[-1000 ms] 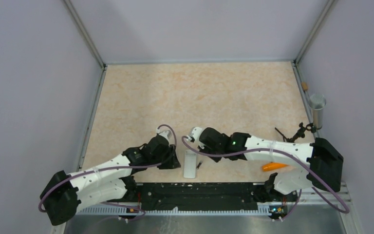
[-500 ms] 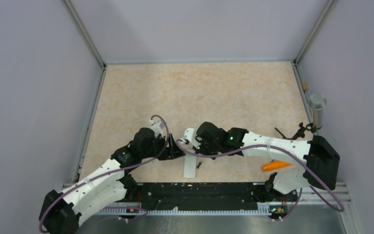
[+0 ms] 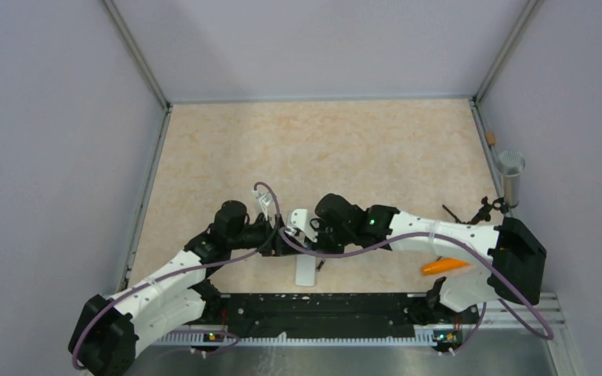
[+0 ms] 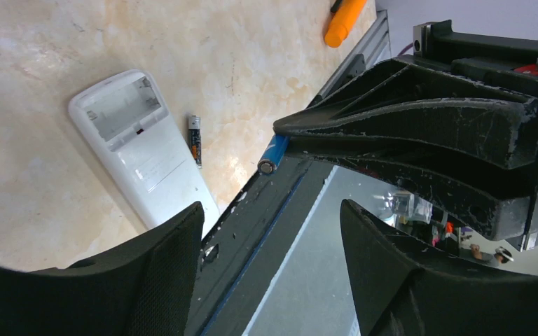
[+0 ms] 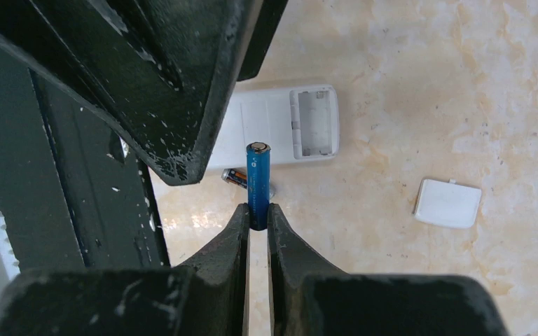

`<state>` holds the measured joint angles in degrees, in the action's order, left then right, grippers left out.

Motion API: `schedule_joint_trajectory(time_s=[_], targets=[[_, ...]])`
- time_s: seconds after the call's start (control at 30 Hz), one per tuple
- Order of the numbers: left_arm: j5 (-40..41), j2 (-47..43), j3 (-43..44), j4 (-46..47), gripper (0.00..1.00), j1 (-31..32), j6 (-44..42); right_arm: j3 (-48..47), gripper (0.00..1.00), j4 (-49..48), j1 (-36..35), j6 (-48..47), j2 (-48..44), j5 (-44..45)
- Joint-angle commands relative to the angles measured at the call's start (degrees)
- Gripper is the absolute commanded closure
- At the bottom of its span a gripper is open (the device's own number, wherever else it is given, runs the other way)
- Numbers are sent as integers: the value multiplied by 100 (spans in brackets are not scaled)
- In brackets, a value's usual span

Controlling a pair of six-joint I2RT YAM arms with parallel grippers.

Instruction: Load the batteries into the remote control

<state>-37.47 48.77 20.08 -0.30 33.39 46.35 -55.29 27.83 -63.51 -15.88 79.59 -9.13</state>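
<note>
Blue battery (image 5: 257,175): pinched by its lower end in my right end effector (image 5: 256,210). Most of its length stands free, which I judge leaves room to feed that end into the bay.
Right end effector state: closed on the blue battery, held above the table (image 5: 406,91) close to the remote.
Left end effector (image 4: 272,210): jaws wide apart, holding nothing. It sits close against the right one from the left. My guess is that it is there to steady the remote or take the cell.
Remote control (image 5: 266,119): face down by the table's near edge, between the arms, so the battery bay (image 5: 314,122) faces up. The bay is empty.
Dark battery (image 4: 195,140): lying on the table just right of the remote, with a small gap between them as far as I can tell.
Cover (image 5: 448,203): off, lying on the table apart from the remote.
Orange object (image 4: 345,21): well to the right, no part of this job.
Progress: neither cell is loaded yet.
</note>
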Motion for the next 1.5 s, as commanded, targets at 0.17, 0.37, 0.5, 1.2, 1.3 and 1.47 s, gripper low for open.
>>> schedule_joint_trajectory(time_s=[0.17,0.37,0.5,1.2,1.3,1.47], targets=[[-462,250,-41,660,31,-25,45,-199,100,-497,25,-212,-368,-415],[-488,400,-130,786,38,-17,109,-84,100,-620,24,-278,-699,-564],[-484,486,-135,873,42,-22,160,52,100,-734,24,-339,-971,-755],[793,-362,102,-903,43,-278,-322,164,100,-623,142,-542,-571,169],[1021,-389,78,-1134,45,-276,-324,110,100,-613,188,-603,-355,207],[1222,-172,-23,-1267,52,-280,-296,-22,100,-627,283,-686,20,200]])
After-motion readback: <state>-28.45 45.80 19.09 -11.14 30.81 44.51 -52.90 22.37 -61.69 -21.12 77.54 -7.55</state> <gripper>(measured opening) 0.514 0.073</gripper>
